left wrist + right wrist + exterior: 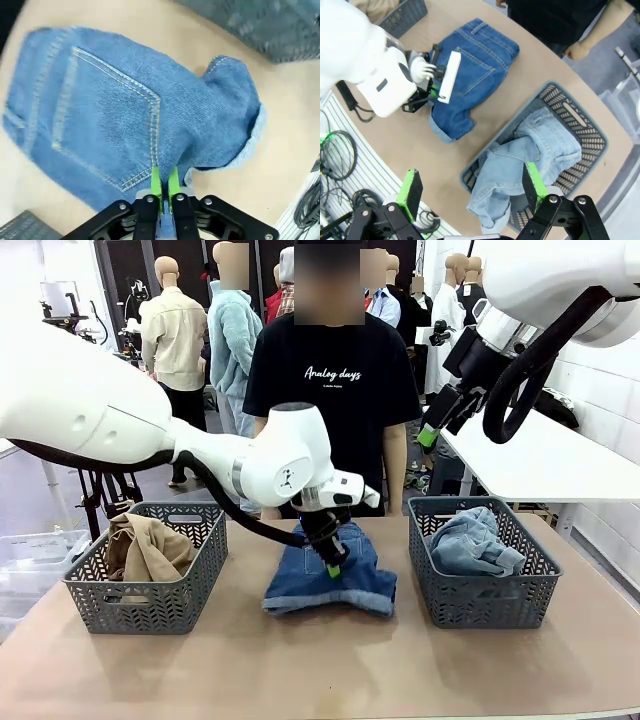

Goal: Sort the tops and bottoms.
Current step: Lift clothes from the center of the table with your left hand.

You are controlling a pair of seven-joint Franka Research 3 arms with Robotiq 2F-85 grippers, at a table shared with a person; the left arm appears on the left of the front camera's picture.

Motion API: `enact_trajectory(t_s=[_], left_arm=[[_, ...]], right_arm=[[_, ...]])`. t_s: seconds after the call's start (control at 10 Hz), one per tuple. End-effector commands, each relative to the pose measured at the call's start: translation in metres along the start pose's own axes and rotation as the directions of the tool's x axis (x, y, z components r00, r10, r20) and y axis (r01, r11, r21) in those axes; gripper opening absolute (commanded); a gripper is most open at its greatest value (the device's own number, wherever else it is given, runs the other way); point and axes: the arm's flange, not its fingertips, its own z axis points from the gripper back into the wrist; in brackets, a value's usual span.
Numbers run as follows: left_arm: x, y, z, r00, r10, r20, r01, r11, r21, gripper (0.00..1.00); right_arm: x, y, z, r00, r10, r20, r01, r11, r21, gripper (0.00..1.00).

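In the middle of the bench (pixel 300 670), the left claw (pixel 163 187) is pinching the dark denim shorts (pixel 330 575) by the back pocket (pixel 105 115), probably to haul them into the right basket (pixel 480 608) with the pale jeans (pixel 475 540), while the right claw (pixel 470 172) hangs spread.

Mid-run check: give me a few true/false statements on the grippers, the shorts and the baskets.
1. The left gripper is pinched shut on the dark denim shorts. True.
2. The shorts lie in the right basket. False: they lie on the table between the two baskets.
3. The right gripper is open and holds nothing. True.
4. The pale jeans sit in the left basket. False: they are in the right basket; the left one holds the tan garment.
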Motion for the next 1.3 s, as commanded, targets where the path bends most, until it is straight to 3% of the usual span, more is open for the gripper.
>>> enact_trajectory(t_s=[0.0,0.4,0.6,0.7,0.8,1.1,1.2], left_arm=[[0.000,-0.012,0.048,0.997,-0.007,0.074,-0.004,0.989,0.147,0.00],[-0.003,-0.018,0.119,0.988,0.030,0.152,-0.081,0.937,0.339,0.00],[-0.008,-0.014,0.142,0.970,0.045,0.240,-0.137,0.914,0.381,0.00],[-0.018,-0.004,0.125,0.962,0.115,0.248,-0.186,0.941,0.284,0.00],[0.001,-0.011,0.143,0.982,0.029,0.186,-0.092,0.936,0.340,0.00],[-0.005,-0.008,0.136,0.979,0.059,0.195,-0.121,0.937,0.327,0.00],[0.000,-0.005,0.172,0.974,0.049,0.220,-0.144,0.886,0.440,0.00]], right_arm=[[0.000,0.000,-0.002,1.000,0.001,0.001,-0.001,1.000,-0.005,1.00],[0.000,0.000,-0.002,1.000,0.001,0.001,-0.001,1.000,-0.005,1.00],[0.000,0.000,-0.002,1.000,0.001,0.001,-0.001,1.000,-0.005,1.00],[0.000,0.000,-0.002,1.000,0.001,0.001,-0.001,1.000,-0.005,1.00],[0.000,0.000,-0.002,1.000,0.001,0.001,-0.001,1.000,-0.005,1.00],[0.000,0.000,-0.002,1.000,0.001,0.001,-0.001,1.000,-0.005,1.00],[0.000,0.000,-0.002,1.000,0.001,0.001,-0.001,1.000,-0.005,1.00]])
